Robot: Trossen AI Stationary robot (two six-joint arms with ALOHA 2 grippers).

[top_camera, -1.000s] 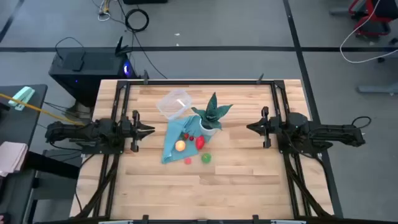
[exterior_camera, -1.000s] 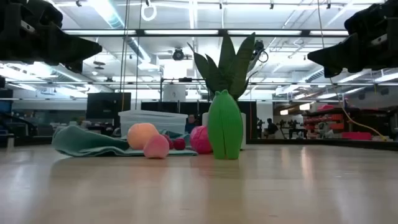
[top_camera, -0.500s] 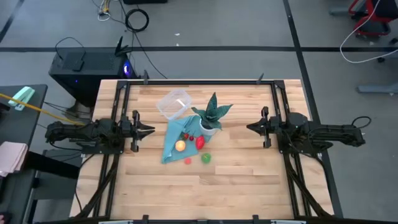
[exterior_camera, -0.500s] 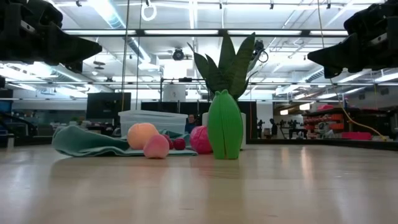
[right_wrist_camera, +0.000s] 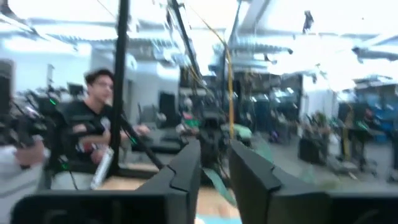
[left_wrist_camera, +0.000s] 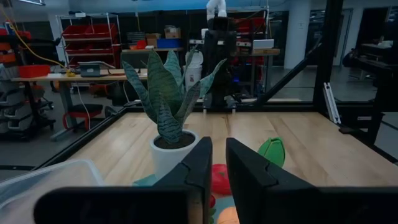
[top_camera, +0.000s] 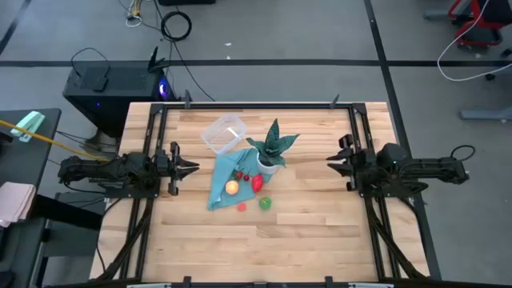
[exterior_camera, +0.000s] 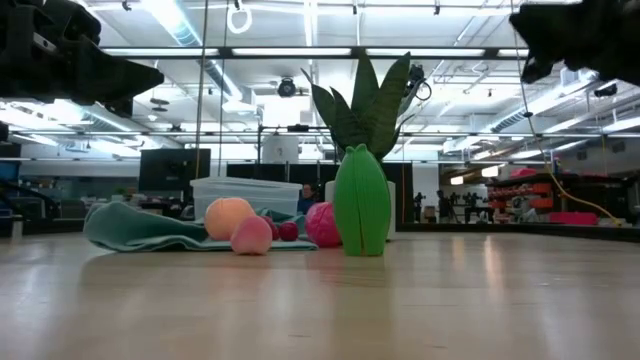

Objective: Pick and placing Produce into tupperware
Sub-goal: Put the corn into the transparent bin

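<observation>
Produce (top_camera: 246, 190) is lying on the teal cloth (top_camera: 223, 180), at 5 o'clock from the tupperware (top_camera: 223, 133). Left gripper (top_camera: 193, 167), fingers standing narrowly apart and empty, is sitting nearer than right gripper (top_camera: 330, 167), likewise narrowly parted.

From above, the wooden desk (top_camera: 320, 216) carries a clear tupperware (top_camera: 223, 134) beside a potted plant (top_camera: 272, 148). A teal cloth (top_camera: 224, 180) holds the orange fruit (top_camera: 231, 188) and red fruit (top_camera: 258, 183); the green fruit (top_camera: 265, 204) lies on bare wood. The left gripper (top_camera: 192, 167) and right gripper (top_camera: 331, 162) flank them.
</observation>
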